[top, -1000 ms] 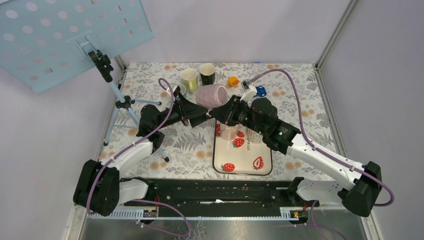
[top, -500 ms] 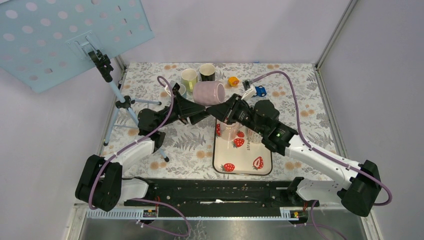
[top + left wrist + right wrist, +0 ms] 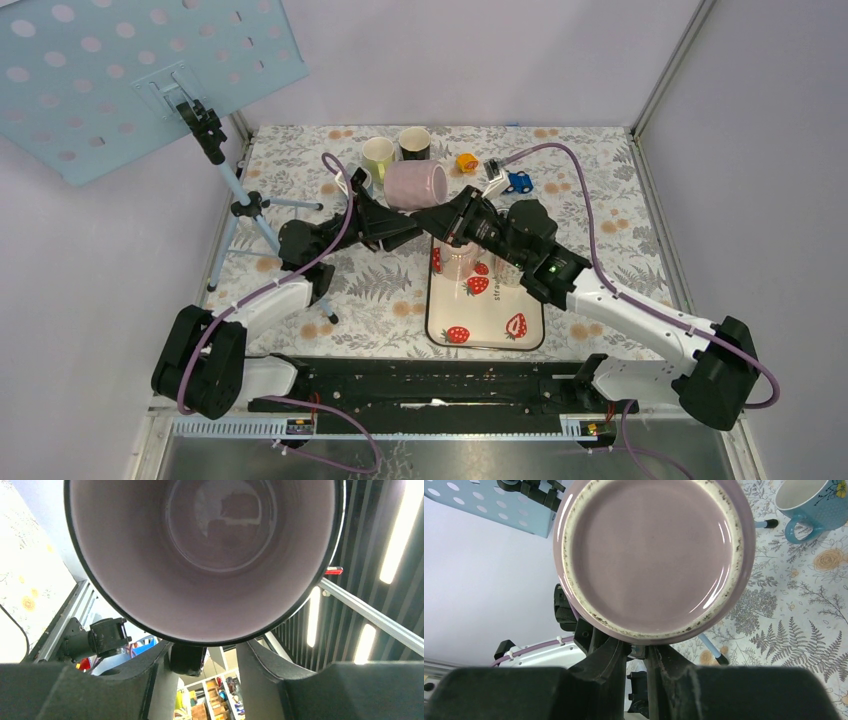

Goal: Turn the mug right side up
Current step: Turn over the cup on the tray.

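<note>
1. Top external view: the pink mug (image 3: 415, 185) hangs in mid-air on its side, between the two arms and just beyond the far end of the strawberry tray (image 3: 535, 338).
2. Right wrist view: the right gripper (image 3: 638, 652) is clamped at the mug's lower edge, with the glazed base filling the lens. Which part it pinches is hidden.
3. Left wrist view: the left gripper (image 3: 207, 655) sits just under the mug's open mouth, its fingers apart and biting on nothing visible.
4. Over the last second the left arm has pushed in closer and its jaws have narrowed, while the mug has levelled out from a tilt.
5. This looks like a handover taking shape. The mug is only half turned and must still be rotated mouth-up and set down.
</note>
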